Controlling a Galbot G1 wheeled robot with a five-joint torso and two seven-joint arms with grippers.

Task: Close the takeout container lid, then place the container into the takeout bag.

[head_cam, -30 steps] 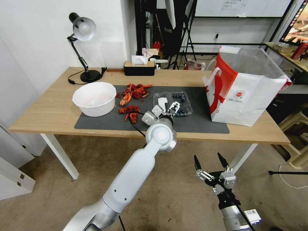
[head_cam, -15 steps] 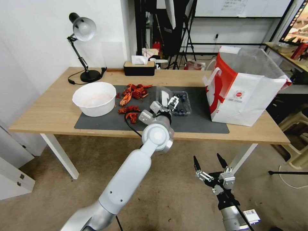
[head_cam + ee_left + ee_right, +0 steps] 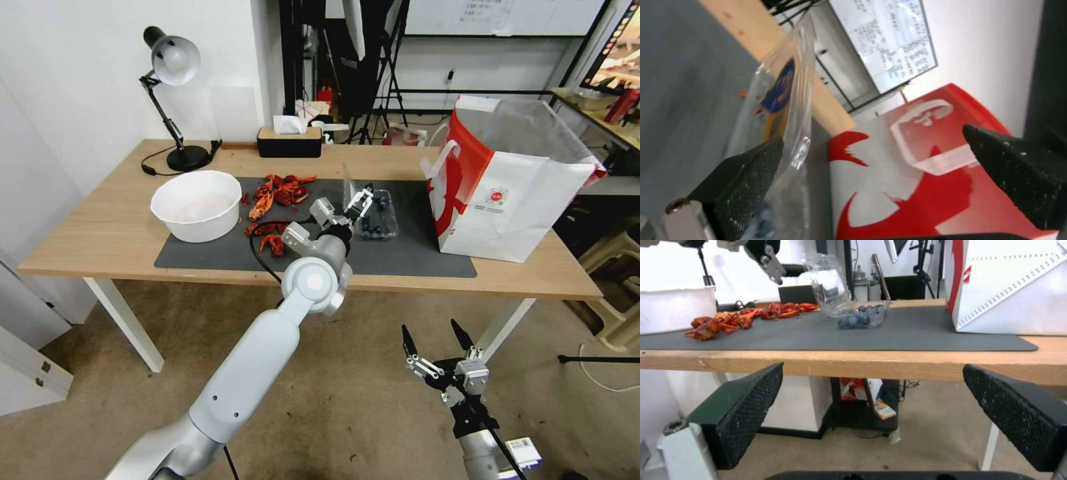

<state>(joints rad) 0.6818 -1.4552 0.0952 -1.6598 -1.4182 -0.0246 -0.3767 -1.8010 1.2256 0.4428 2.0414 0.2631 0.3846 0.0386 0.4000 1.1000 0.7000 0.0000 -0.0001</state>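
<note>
A wooden table (image 3: 100, 233) is seen ahead of the robot, with a dark mat (image 3: 413, 257) laid across its middle. At the table's right end the takeout bag (image 3: 513, 200) is stood upright on the wood, its red side turned toward the mat and its mouth open; in the left wrist view its red and white face (image 3: 907, 186) is seen close behind the gripper's fingers. A large white bowl (image 3: 197, 203) is set on the mat's left part, and a black desk lamp (image 3: 170, 67) and a black tissue box (image 3: 290, 141) are placed along the far edge. Red crayfish pieces (image 3: 277, 193) are scattered on the mat between the bowl and the takeout container (image 3: 377, 217).

The container is rested on the mat, left of the bag and apart from it, with dark blueberries (image 3: 856, 318) held in its tray. The lid (image 3: 348, 193) is raised to roughly upright on the tray's left side. The left gripper (image 3: 360, 200) is reached over the mat to the lid; its fingers are spread wide, and one fingertip (image 3: 753, 170) is pressed against the clear lid (image 3: 786, 96), while nothing is clamped between them.

The right gripper (image 3: 437, 337) is hung low in front of the table edge, at about tabletop height, with its fingers (image 3: 742, 410) spread wide and nothing held.
</note>
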